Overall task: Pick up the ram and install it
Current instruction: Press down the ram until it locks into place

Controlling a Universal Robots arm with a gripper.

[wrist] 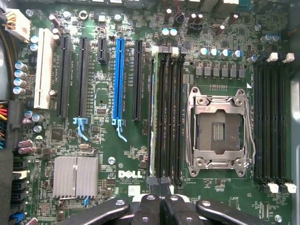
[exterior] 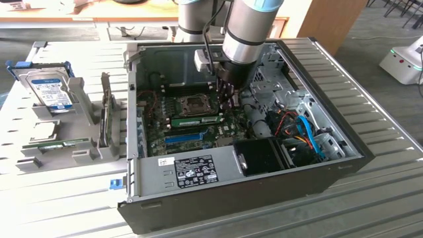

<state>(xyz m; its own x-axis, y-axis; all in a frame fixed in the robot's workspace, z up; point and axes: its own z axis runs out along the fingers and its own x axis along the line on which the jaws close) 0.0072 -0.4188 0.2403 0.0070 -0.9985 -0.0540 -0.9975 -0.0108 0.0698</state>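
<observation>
Claw [wrist: 161, 197]: we see its fingers pressed together, pinching nothing, just above the memory slots [wrist: 166, 112].
Ram [exterior: 195, 120]: green stick seated in the motherboard [exterior: 191, 124], left of the claw.
Handling: we judge it light, stiff, fragile; take its long edges.

white DELL logo printed on green motherboard [wrist: 108, 154] beside silver heatsink [wrist: 75, 176], small print under it too fine to read, white sticker [exterior: 195, 171] on computer case [exterior: 330, 171] with symbols, text illegible
</observation>
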